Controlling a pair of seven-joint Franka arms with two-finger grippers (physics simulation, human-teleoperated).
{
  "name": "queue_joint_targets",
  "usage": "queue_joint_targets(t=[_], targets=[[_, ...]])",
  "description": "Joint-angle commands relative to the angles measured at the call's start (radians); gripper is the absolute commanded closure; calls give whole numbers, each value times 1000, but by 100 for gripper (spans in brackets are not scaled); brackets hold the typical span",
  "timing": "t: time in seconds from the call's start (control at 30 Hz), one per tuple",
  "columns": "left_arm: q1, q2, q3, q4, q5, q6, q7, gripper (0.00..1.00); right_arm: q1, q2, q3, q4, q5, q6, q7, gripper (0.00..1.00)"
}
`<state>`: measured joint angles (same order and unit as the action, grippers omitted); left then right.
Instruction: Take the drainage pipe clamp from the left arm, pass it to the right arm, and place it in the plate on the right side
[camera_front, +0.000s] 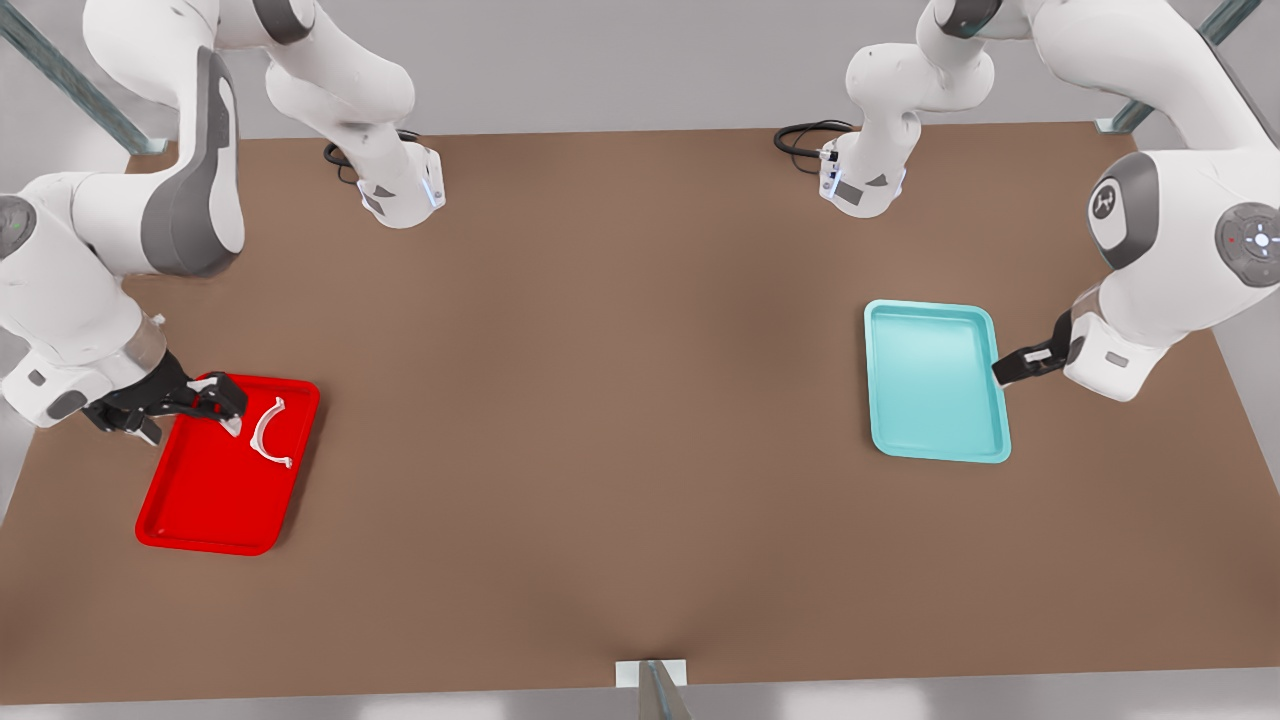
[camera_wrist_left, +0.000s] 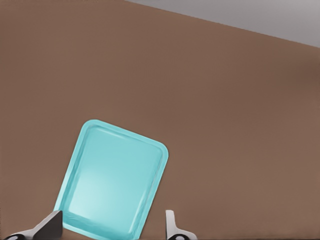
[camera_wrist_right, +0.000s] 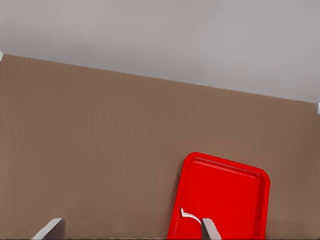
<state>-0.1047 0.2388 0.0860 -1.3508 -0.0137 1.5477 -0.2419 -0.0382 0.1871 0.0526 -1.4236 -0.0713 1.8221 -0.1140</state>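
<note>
The drainage pipe clamp (camera_front: 268, 432), a thin white half-ring, lies inside the red plate (camera_front: 200, 500) near its far end, at the front view's left. One of its ends (camera_wrist_right: 189, 215) shows in the right wrist view on the plate (camera_wrist_right: 230, 200). My right gripper (camera_front: 228, 408) hovers just beside the clamp over the plate's far corner, open (camera_wrist_right: 131, 232), holding nothing. At the front view's right, my left gripper (camera_front: 1003, 370) waits at the teal tray's edge, open (camera_wrist_left: 110, 231) and empty.
A teal tray (camera_front: 935, 380) (camera_wrist_left: 112, 180) lies on the brown table (camera_front: 620, 400) at the front view's right. Both arm bases (camera_front: 400, 190) (camera_front: 865, 180) stand at the table's far edge with black cables.
</note>
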Motion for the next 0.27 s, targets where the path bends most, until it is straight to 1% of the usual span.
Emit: queue_joint_targets(t=[0.0,0.03,0.23], targets=[[0,1,0,4,1,-1,362,0,32,-5,-53,-15,50,-136,-13,0],[0,1,0,4,1,-1,360,0,40,29,-43,-14,51,-116,-4,0],[0,8,0,6,1,-1,362,0,37,31,-39,-11,71,-118,17,0]])
